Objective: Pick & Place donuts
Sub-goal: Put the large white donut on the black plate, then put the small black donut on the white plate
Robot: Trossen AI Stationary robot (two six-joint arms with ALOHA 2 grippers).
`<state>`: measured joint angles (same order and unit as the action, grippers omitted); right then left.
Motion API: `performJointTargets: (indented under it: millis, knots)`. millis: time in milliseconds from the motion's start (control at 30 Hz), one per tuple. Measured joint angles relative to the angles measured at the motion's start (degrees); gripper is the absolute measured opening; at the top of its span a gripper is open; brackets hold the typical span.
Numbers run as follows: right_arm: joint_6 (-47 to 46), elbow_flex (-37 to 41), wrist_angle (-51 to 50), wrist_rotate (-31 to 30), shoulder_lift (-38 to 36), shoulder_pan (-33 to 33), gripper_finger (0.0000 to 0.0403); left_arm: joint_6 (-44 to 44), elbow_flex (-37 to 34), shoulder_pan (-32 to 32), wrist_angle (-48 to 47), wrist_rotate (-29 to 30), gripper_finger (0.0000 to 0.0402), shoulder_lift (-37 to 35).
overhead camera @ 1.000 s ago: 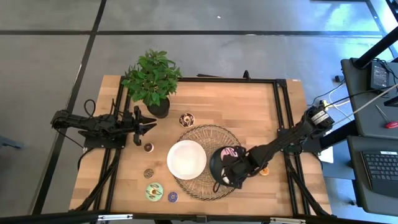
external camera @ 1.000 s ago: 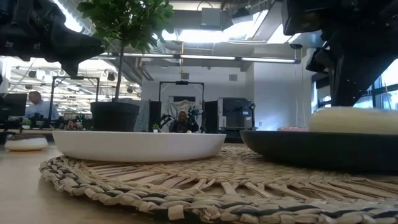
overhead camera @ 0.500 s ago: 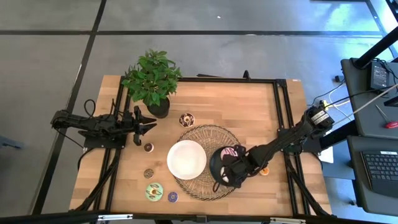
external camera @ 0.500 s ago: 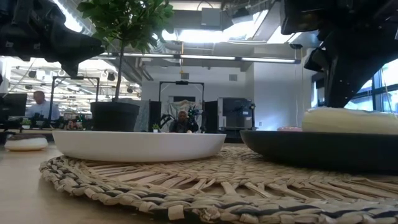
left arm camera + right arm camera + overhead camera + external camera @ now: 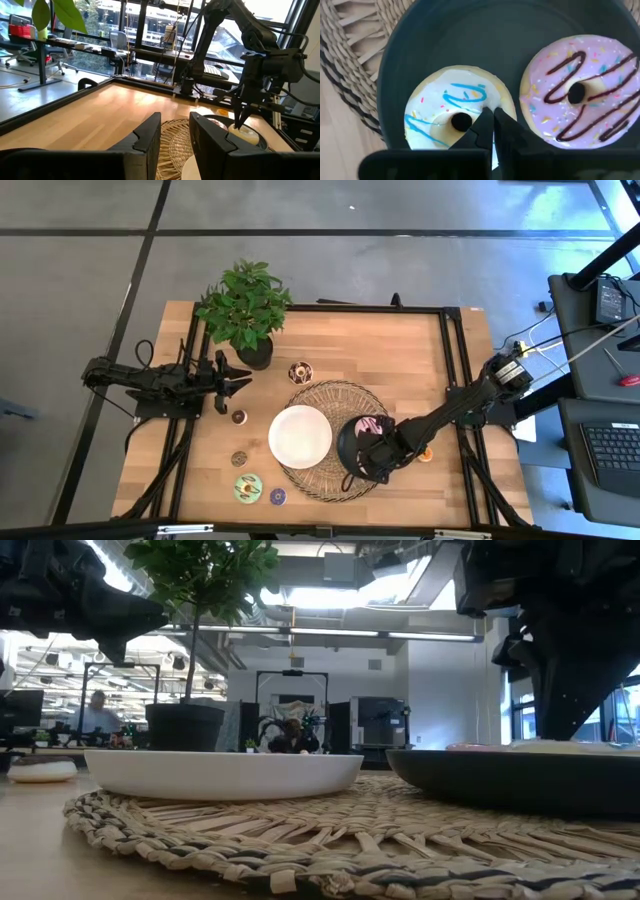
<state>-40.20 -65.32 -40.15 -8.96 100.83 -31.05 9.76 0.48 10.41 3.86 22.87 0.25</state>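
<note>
Claw (image 5: 492,119) tips nearly together over cream donut (image 5: 452,116).

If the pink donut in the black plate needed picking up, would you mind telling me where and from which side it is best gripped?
Grip the pink donut across one side of its ring, one finger in the centre hole and one outside, coming straight down from above. It lies flat in the black plate, so its edge sits below the rim. Choose the side away from the cream donut, which lies close beside it.
</note>
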Motion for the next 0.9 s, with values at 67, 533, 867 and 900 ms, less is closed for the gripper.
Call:
performJointTargets:
  millis: [67, 533, 867, 900]
  knots:
    - [0.25, 0.0, -0.02, -0.01, -0.06, 0.0, 0.0023, 0.0, -0.01, -0.01, 0.0, 0.0, 0.0098, 0.0]
    - [1.66, -0.15, -4.17, -2.99, -2.12, 0.01, 0.0174, 0.0, -0.01, 0.0, 0.31, 0.0, 0.0098, 0.0]
    - [-3.7, 2.57, -16.59, -35.83, -12.24, -7.11, 0.0195, 0.11, -0.01, -0.02, 0.66, 0.22, 0.0098, 0.0]
    - [-5.53, 3.69, -17.11, -36.5, -13.95, -7.84, 0.0195, 0.09, 0.01, -0.02, 0.68, 0.02, 0.0098, 0.0]
